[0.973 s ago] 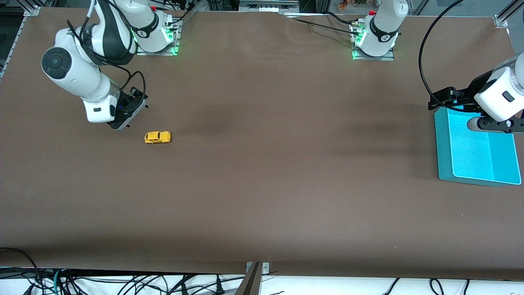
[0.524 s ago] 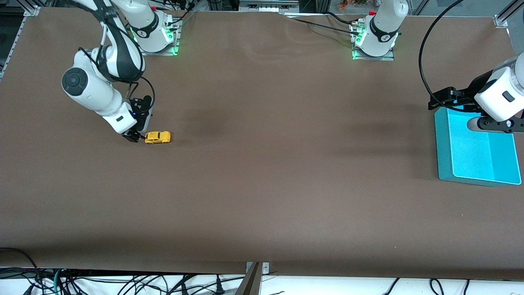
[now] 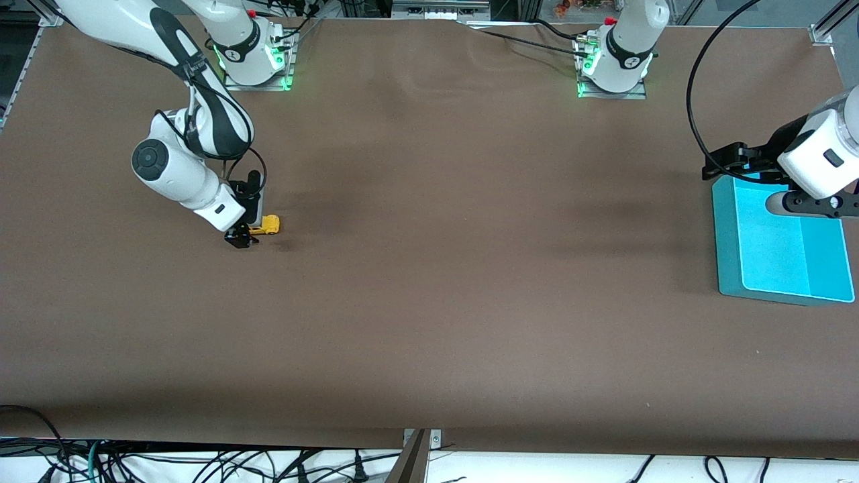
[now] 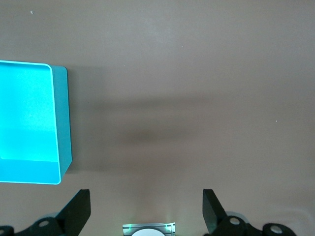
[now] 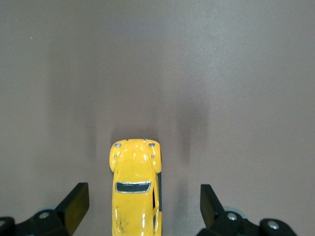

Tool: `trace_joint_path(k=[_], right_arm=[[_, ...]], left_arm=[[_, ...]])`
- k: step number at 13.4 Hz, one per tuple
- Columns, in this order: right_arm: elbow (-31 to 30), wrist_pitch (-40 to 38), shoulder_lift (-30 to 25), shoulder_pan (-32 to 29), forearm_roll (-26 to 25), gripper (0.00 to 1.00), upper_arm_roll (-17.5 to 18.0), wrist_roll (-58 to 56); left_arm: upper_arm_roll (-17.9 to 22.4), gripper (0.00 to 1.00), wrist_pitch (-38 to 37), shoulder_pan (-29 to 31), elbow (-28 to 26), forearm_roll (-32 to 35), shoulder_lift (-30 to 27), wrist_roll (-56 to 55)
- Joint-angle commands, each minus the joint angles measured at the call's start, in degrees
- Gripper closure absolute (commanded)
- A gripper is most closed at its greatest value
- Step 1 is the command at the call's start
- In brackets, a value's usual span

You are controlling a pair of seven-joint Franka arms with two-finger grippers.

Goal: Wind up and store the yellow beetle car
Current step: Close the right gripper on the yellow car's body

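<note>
- The fingers (image 5: 74, 204) of the right gripper (image 5: 142, 206) are spread wide, one on each side of the yellow beetle car (image 5: 136, 189), and no contact with the car is seen.
- In the right wrist view the car is shown from above between the two fingers, with clear gaps of brown table (image 5: 221, 73) on both sides of it.
- The car's rounded front end with its small round lamps is pointed away from the gripper.
- In the front view the right gripper (image 3: 243, 236) is set low over the car (image 3: 269, 225), and only one yellow end of the car is left showing past the gripper.
- The car rests on the table (image 3: 436, 302) toward the right arm's end, well apart from the tray.
- The fingers (image 4: 78, 211) of the left gripper (image 4: 147, 216) are likewise spread wide, and nothing is held between them.
- The left gripper (image 3: 815, 204) hangs over the turquoise tray (image 3: 728, 268) at the left arm's end of the table, where the left arm waits.
- In the left wrist view the tray (image 4: 61, 123) is seen as a shallow box with raised walls, and nothing is seen in the part of it that is shown.
</note>
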Motion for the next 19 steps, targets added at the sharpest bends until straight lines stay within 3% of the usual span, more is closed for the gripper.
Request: trace_joint_path(k=[1,6,8,11,14,16,17,19], right_arm=[[-2.44,1.37,-1.22,-1.52,0.11,0.05,0.46,-1.48],[-5.61,4.98,-1.49,-2.32,0.11,0.24,0.37,-2.53],[-5.7,4.81,-1.84,-2.49,0.11,0.37,0.37,-2.71],[-5.7,4.8,-1.93,-2.49,0.11,0.38,0.37,-3.23],[-5.61,4.72,-2.45,-2.41,0.11,0.31,0.37,-3.85],[-5.52,4.72,-2.46,-2.49,0.11,0.31,0.37,-3.94],[-5.61,4.8,-2.46,-2.41,0.11,0.35,0.37,-4.03],[-5.61,4.98,-2.46,-2.41,0.11,0.59,0.37,-4.81]], left_arm=[[-0.12,0.0,-0.02,0.1,1.1,0.57,0.43,-0.09],[-0.12,0.0,-0.02,0.1,1.1,0.57,0.43,-0.18],[-0.12,0.0,-0.02,0.1,1.1,0.57,0.43,-0.09],[-0.12,0.0,-0.02,0.19,1.1,0.57,0.43,-0.09],[-0.12,0.0,-0.02,0.19,1.1,0.57,0.43,-0.09],[-0.12,0.0,-0.02,0.19,1.1,0.57,0.43,-0.09],[-0.12,0.0,-0.02,0.19,1.1,0.57,0.43,-0.09],[-0.12,0.0,-0.02,0.19,1.1,0.57,0.43,-0.09]])
